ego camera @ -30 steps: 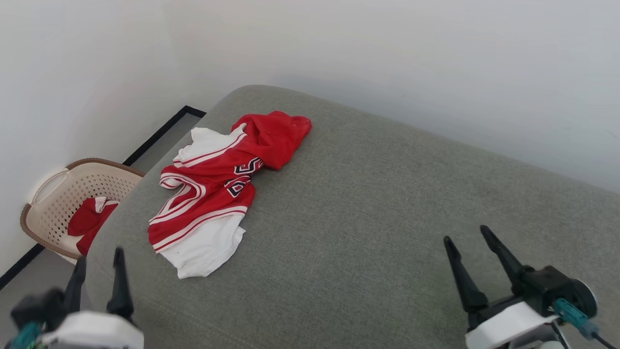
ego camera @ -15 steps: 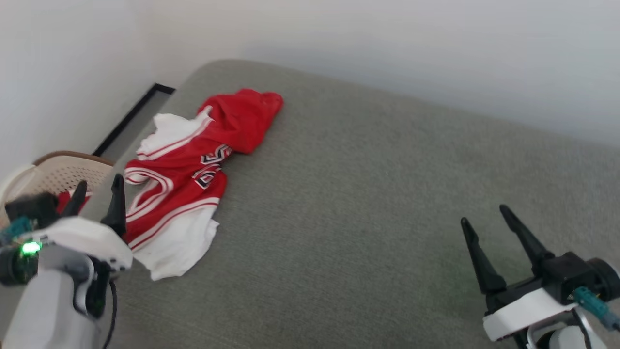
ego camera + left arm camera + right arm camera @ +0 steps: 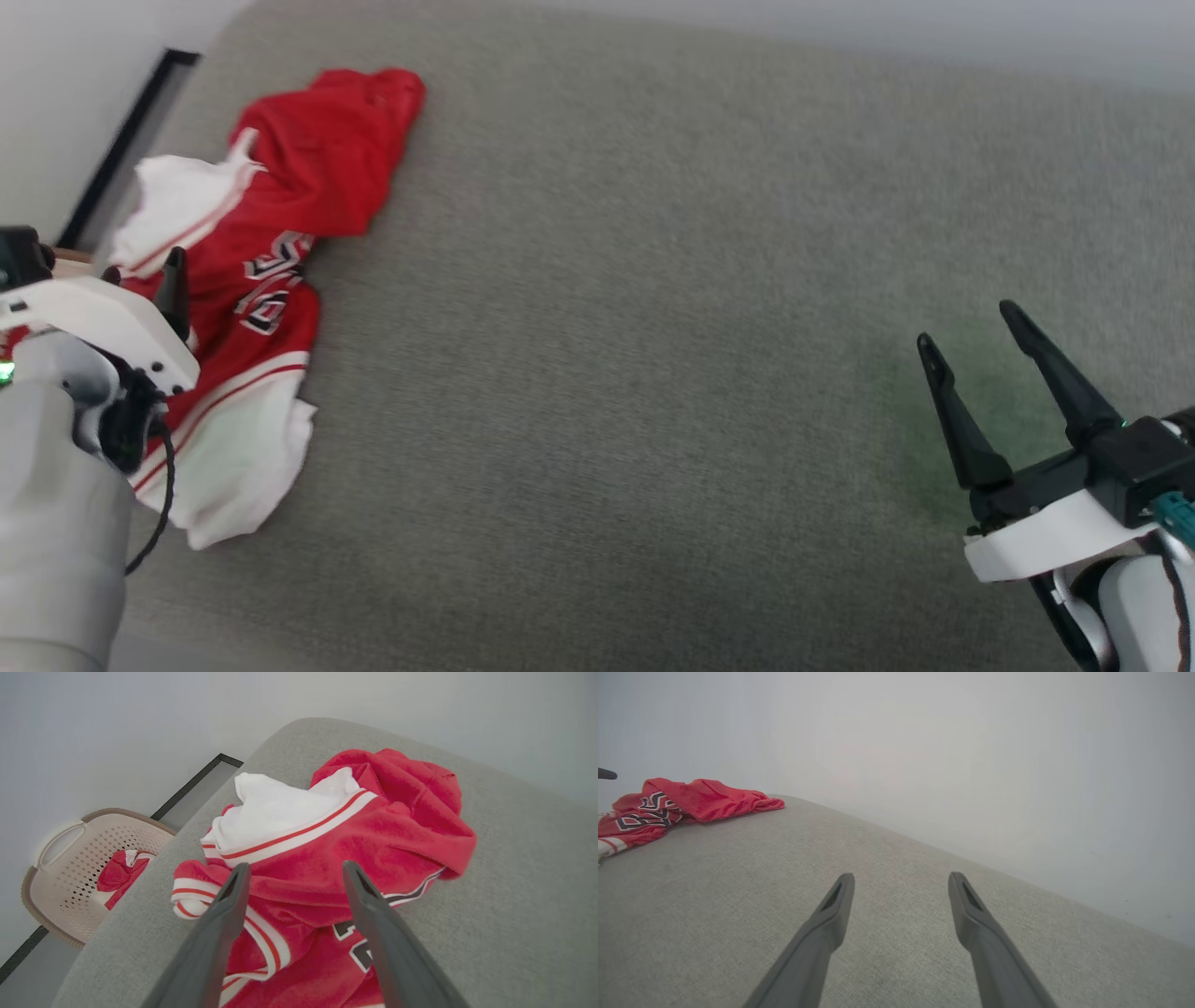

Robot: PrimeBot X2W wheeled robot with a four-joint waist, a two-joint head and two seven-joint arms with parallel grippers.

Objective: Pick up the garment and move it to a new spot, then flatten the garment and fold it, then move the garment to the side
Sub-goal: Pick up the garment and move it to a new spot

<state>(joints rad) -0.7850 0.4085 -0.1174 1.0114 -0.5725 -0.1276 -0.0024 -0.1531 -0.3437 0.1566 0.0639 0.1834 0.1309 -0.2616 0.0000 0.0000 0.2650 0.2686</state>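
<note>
Left wrist view: garment (image 3: 397,826) under left end effector (image 3: 295,864), probably untouched.

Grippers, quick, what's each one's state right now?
Left gripper: open, holding nothing, pointed at the garment.
Right gripper: open, holding nothing.

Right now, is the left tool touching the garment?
Cannot tell. In the left wrist view the open left tool overlaps the garment, but no gap or pressed fabric shows; the head view is blurred there.
</note>
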